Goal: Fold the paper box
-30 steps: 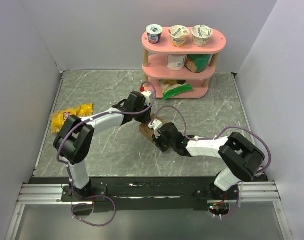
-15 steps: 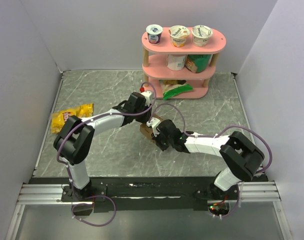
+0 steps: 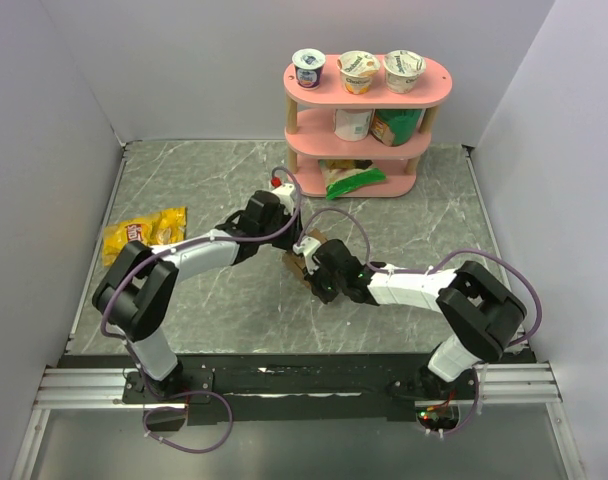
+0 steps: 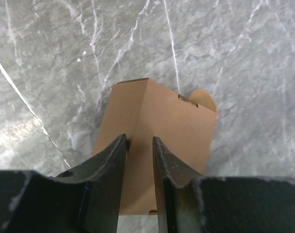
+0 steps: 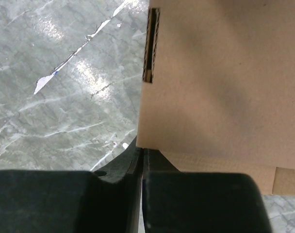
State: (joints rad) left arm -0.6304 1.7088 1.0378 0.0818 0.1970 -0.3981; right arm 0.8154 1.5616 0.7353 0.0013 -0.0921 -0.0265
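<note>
The paper box (image 3: 290,262) is a small brown cardboard box, partly folded, in the middle of the marble table, with both grippers on it. My left gripper (image 3: 288,243) comes in from the far left. In the left wrist view its fingertips (image 4: 139,141) stand a little apart, astride the folded ridge of the paper box (image 4: 172,121), with only cardboard showing through the gap. My right gripper (image 3: 314,272) comes in from the near right. It (image 5: 142,149) is shut, its tips against the lower corner of a panel of the paper box (image 5: 220,82).
A pink three-tier shelf (image 3: 369,100) stands at the back, with yogurt cups on top and packets below. A green packet (image 3: 356,180) lies on its bottom tier. A yellow snack bag (image 3: 144,232) lies at the left. White walls close in the table on three sides.
My right gripper has stayed shut at the box's corner. My left arm has shifted slightly to the left and risen. The box has barely moved.
</note>
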